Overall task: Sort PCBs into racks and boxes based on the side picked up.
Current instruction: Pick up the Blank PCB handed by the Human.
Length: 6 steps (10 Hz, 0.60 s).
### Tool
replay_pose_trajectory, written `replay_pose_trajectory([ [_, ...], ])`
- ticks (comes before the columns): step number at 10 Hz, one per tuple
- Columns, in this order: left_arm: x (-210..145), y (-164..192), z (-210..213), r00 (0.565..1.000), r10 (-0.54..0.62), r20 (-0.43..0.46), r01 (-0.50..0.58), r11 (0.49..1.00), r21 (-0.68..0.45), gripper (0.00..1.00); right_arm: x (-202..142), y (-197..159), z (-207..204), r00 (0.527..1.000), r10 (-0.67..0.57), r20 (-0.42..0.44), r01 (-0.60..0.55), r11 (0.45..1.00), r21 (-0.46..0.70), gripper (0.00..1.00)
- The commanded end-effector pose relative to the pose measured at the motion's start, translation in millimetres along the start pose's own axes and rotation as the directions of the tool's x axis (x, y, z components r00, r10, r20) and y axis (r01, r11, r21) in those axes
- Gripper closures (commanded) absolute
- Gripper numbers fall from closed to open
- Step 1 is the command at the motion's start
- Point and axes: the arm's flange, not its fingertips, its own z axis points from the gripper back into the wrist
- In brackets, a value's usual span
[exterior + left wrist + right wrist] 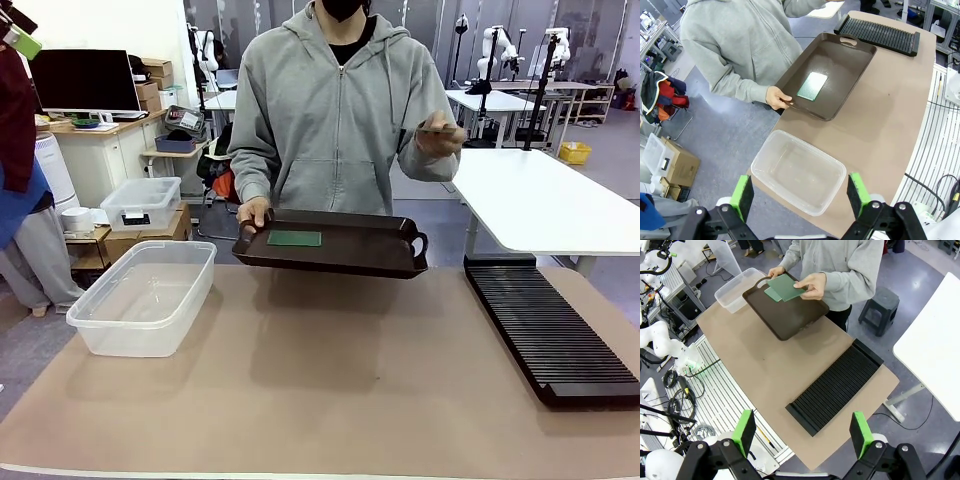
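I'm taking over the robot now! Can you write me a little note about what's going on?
Left gripper and right gripper: open, holding nothing.
One PCB lies in the dark tray that the person holds; the person's other hand holds up the second PCB.
Clear tub and black rack: no boards in them.
Done: nothing sorted. Left: both PCBs.

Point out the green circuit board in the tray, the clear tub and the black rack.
Green rectangular circuit board (294, 238): front view, top face.
Clear rectangular plastic tub (125, 338): front view, near wall.
Long black slotted rack (545, 325): front view, slotted top.
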Motion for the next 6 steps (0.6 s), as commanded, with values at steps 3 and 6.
replay_pose_trajectory([
  [3, -0.6, -0.3, 0.2, 1.000, 0.000, -0.003, 0.000, 1.000, 0.003, 0.00, 0.3, 1.7, -0.5, 1.000, 0.003, -0.003, -0.003, 1.000, 0.002, 0.00],
  [6, -0.6, -0.3, 0.2, 1.000, 0.000, -0.003, 0.000, 1.000, 0.003, 0.00, 0.3, 1.7, -0.5, 1.000, 0.003, -0.003, -0.003, 1.000, 0.002, 0.00],
])
